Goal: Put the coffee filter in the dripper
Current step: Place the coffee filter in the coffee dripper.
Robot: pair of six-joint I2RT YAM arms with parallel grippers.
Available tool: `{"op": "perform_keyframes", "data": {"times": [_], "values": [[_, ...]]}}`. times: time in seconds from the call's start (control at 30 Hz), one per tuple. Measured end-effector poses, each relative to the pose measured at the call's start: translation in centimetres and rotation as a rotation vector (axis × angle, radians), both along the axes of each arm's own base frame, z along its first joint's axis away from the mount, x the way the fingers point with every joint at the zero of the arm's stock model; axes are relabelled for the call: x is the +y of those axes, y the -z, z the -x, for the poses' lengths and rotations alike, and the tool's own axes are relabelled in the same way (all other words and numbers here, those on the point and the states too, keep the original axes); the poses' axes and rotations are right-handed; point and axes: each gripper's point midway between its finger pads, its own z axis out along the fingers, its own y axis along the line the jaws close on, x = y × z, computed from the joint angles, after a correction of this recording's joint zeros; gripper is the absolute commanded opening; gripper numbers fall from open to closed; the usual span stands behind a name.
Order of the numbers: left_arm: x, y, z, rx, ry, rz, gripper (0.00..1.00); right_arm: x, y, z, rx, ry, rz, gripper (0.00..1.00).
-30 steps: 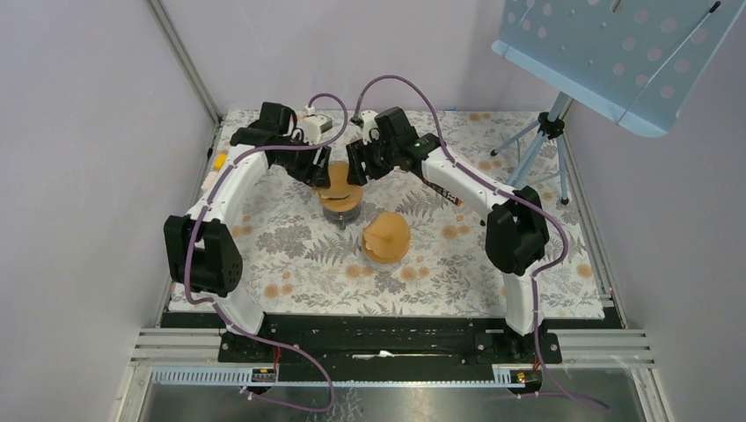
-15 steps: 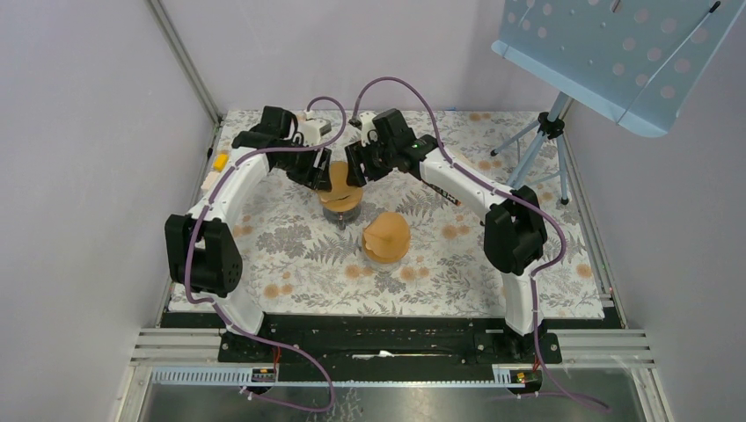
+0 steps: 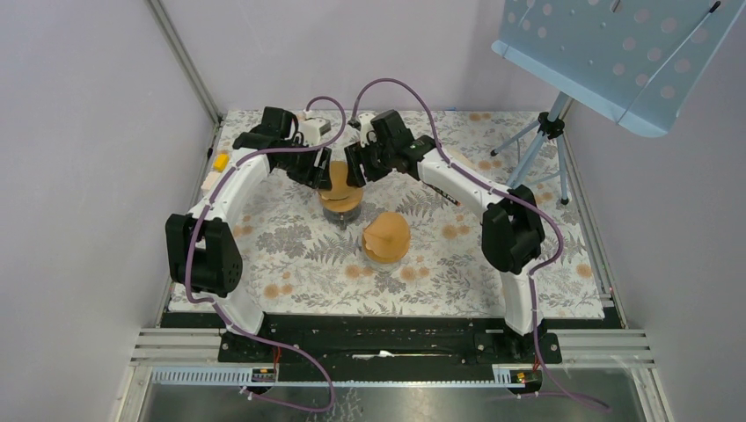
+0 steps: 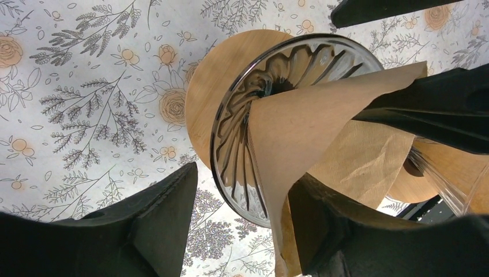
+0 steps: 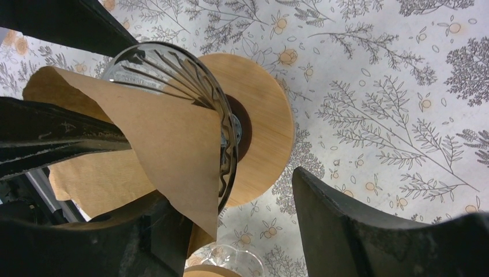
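We take this for a robotics lab cell. A left arm [image 3: 230, 189] and a right arm [image 3: 466, 189] are bolted to a black rail [image 3: 387, 338] on aluminium extrusions [image 3: 176, 345], trailing purple cables [image 3: 295, 369]. Plain lilac walls [image 3: 79, 132] and a metal post [image 3: 180, 57] box in the tabletop [image 3: 290, 255], which is covered with a floral cloth. At the right, a perforated panel [image 3: 616, 53] stands on a tripod [image 3: 541, 141].
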Motion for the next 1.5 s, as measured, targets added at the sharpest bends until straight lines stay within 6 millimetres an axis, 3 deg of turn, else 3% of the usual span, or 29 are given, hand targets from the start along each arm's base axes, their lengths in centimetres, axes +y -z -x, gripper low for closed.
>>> {"op": "perform_keyframes", "data": {"times": [1.5], "values": [[0.2,2.5,-1.6,0.002,-0.026,-0.029,0.65,0.8,1.4,-0.8,-0.010,0.008,0.031,0.67]]}}
